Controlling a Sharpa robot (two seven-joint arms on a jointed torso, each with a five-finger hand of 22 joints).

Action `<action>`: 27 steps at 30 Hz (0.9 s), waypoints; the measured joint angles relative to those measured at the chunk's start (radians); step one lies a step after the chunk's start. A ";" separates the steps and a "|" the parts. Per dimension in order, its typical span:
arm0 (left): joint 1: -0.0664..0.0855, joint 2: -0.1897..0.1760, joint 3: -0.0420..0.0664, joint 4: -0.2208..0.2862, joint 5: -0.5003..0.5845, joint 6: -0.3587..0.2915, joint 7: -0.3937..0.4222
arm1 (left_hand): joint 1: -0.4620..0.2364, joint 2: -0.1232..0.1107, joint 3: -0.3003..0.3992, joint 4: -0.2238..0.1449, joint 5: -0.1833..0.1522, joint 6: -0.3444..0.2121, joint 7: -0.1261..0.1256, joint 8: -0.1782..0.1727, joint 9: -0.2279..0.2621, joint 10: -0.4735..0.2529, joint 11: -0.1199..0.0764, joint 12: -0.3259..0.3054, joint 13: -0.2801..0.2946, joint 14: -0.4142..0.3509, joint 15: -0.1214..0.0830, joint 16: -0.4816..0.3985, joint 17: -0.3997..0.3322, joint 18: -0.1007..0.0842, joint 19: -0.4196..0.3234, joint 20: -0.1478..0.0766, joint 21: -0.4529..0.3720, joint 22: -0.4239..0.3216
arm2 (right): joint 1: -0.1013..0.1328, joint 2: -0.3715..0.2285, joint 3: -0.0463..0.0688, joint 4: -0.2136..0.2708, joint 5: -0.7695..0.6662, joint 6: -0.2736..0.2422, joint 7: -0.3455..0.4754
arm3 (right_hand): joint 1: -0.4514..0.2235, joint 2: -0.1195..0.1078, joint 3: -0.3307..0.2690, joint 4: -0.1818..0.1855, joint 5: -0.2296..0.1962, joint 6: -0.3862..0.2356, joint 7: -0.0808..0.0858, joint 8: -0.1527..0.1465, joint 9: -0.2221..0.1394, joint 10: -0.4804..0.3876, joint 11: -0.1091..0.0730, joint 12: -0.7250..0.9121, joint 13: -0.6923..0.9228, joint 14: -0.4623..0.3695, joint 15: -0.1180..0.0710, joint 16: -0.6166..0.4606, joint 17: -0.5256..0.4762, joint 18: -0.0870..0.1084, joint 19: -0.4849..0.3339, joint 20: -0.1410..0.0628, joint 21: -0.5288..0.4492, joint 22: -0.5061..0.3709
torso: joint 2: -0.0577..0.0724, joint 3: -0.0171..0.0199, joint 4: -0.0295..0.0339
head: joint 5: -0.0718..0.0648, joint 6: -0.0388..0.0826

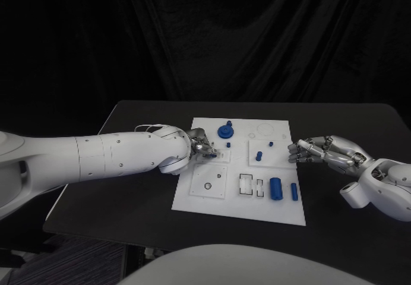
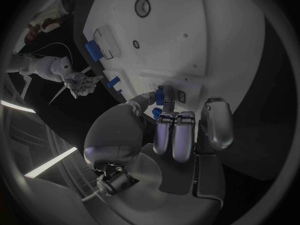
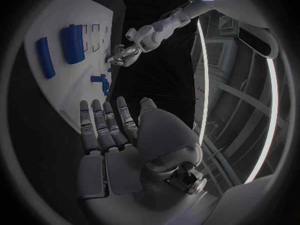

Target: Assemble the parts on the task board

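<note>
Left hand (image 1: 202, 148) sits over the left edge of the white rectangular task board (image 1: 223, 205), in its upper half, and pinches a small blue plastic part (image 2: 160, 95) between its fingertips; the left wrist view shows this part touching or just above the board surface, whether it is seated I cannot tell. Right hand (image 1: 310, 149) hovers just off the board's right edge, fingers apart, holding nothing. Loose pieces lie nearer the right hand: a thick blue cylinder (image 1: 275, 187) and a slim blue pin (image 1: 294, 190) rest side by side in the board's lower right, long axes running toward and away from the robot. Judged from this layout, the right hand is better placed for them. A blue knobbed piece (image 1: 226, 129) stands upright near the board's far edge on the white surface (image 1: 128, 202).
</note>
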 measured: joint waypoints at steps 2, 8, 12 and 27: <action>0.000 0.000 0.000 0.000 0.000 0.001 0.001 | 0.009 -0.001 -0.005 -0.005 0.003 0.000 0.000 0.000 0.004 0.001 -0.001 0.000 0.000 0.000 0.000 0.000 0.000 0.000 0.000 0.000 0.000 0.000 | 0.000 0.000 0.000 0.000 0.000 0.001 0.000 | 0.000 0.000 0.000 0.000 0.000 0.000 0.000 0.000 0.000 0.000 0.000 0.000 0.000 0.000 0.000 0.000 0.000 0.000 0.000 0.000 0.000 0.000 | 0.000 0.0000 -0.0002 | 0.001 0.000; 0.000 0.001 0.001 -0.003 0.000 0.006 0.003 | 0.018 -0.005 -0.005 -0.005 -0.012 -0.006 -0.002 0.005 0.007 0.001 -0.001 0.000 0.000 0.000 0.000 0.000 0.000 0.000 0.000 0.000 -0.006 0.000 | -0.002 0.001 0.000 -0.001 0.000 0.003 -0.001 | 0.000 0.000 0.000 0.000 0.000 0.000 0.000 0.000 0.000 0.000 0.000 0.000 0.000 0.000 0.000 0.000 0.000 0.000 0.000 0.000 0.000 0.000 | 0.000 0.0000 -0.0001 | 0.002 0.000; 0.000 0.002 0.001 -0.004 0.000 0.010 0.003 | 0.018 -0.005 -0.007 -0.007 -0.085 -0.009 -0.002 0.011 0.007 0.001 -0.001 0.000 0.000 0.000 0.000 0.000 0.000 0.000 0.000 0.000 -0.009 0.000 | -0.002 0.001 0.000 -0.001 0.000 0.005 -0.002 | 0.000 0.000 0.000 0.000 0.000 0.000 0.000 0.000 0.000 0.000 0.000 0.000 0.000 0.000 0.000 0.000 0.000 0.000 0.000 0.000 0.000 0.000 | 0.000 0.0000 0.0000 | 0.002 0.000; -0.002 0.005 0.001 -0.016 -0.002 0.016 0.000 | -0.068 0.001 -0.194 0.156 -0.260 -0.020 0.010 -0.008 -0.041 -0.003 0.003 0.000 0.000 -0.004 0.004 0.000 0.000 0.000 -0.004 0.004 -0.032 0.000 | -0.002 0.000 0.000 -0.001 0.000 0.010 -0.005 | 0.000 0.000 0.000 0.000 0.000 0.000 0.000 0.004 0.000 0.000 0.000 0.000 0.000 0.000 0.000 0.000 0.000 0.000 0.000 0.000 0.000 0.000 | 0.000 0.0000 0.0001 | 0.000 0.000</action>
